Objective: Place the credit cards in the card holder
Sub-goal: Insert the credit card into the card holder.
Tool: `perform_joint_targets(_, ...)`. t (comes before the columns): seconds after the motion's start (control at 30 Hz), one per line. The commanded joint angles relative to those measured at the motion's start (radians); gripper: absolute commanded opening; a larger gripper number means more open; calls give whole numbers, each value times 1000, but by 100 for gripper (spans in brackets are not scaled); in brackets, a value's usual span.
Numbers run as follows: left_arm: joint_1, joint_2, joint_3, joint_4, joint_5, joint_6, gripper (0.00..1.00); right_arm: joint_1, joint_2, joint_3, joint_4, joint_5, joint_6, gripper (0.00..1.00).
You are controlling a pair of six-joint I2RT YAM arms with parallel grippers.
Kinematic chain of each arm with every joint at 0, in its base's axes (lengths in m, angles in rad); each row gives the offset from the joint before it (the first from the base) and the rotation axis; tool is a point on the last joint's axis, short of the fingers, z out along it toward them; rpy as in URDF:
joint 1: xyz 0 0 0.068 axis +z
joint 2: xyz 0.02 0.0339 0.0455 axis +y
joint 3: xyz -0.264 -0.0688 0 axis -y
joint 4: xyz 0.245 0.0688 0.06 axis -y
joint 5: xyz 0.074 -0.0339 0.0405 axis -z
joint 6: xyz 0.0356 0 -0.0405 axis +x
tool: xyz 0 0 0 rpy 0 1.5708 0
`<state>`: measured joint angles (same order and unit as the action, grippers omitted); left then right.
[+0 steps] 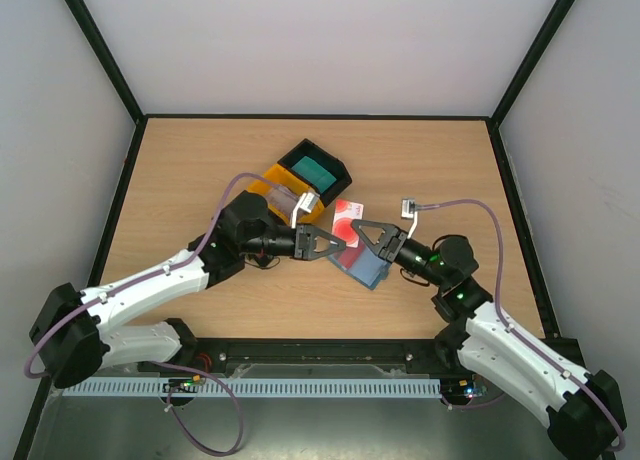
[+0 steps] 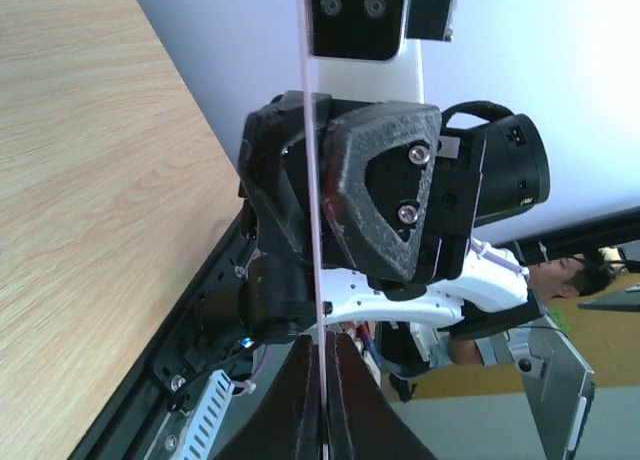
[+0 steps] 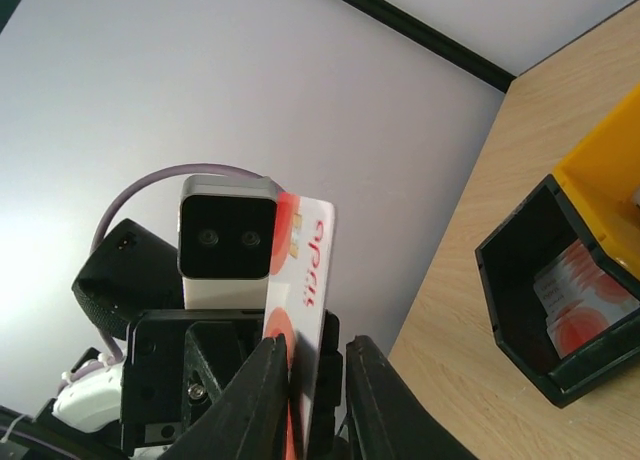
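Observation:
A white credit card (image 1: 347, 216) with red print stands on edge above the table's middle. My left gripper (image 1: 340, 243) is shut on its lower edge; the left wrist view shows the card edge-on (image 2: 312, 180) between the closed fingers (image 2: 300, 400). My right gripper (image 1: 357, 229) faces the left one with its jaws apart around the same card (image 3: 308, 270); the card lies against one finger (image 3: 262, 400), with a gap to the other. The slate-blue card holder (image 1: 368, 270) lies on the table under both grippers, partly hidden by them.
A black tray (image 1: 338, 166) with a teal-green stack (image 1: 312, 167) and a yellow tray (image 1: 268, 185) stand behind the grippers. In the right wrist view, white and red cards (image 3: 585, 300) show inside the black tray (image 3: 515, 300).

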<state>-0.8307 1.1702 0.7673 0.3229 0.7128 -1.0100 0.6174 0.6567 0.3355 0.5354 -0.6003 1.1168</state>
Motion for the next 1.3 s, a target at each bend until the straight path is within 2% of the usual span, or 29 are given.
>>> perform_joint_targets(0.0,5,10,-1,2,60,20,3,1,29,10,87,-35,15,14)
perform_joint_targets(0.07,8,19,7,-23,58,35,3,2,32,11,93,-30,19,4)
perform_joint_targets(0.1,11,25,14,-46,54,45,4,2,30,10,82,-19,17,2)
perform_joint_targets(0.17,18,33,32,-131,0,87,24,2,21,10,28,19,-2,2)
perform_joint_targets(0.23,21,40,53,-268,-130,153,46,2,11,11,-75,86,-40,2)
perform_joint_targets(0.27,21,50,64,-341,-211,186,51,2,8,13,-150,127,-63,2)
perform_joint_targets(0.33,21,87,81,-453,-369,229,54,2,6,5,-294,227,-101,2)
perform_joint_targets(0.4,21,139,83,-498,-468,259,54,2,10,-19,-408,353,-105,2)
perform_joint_targets(0.5,21,216,81,-449,-509,293,52,2,29,-63,-502,431,-81,2)
perform_joint_targets(0.87,20,531,215,-393,-545,413,48,2,71,-182,-461,479,71,2)
perform_joint_targets(0.97,20,581,239,-397,-555,435,41,2,109,-194,-428,479,96,2)
perform_joint_targets(1.07,21,614,243,-392,-603,440,28,2,148,-201,-393,497,108,2)
perform_joint_targets(1.27,19,645,230,-369,-622,437,18,2,224,-232,-231,470,142,2)
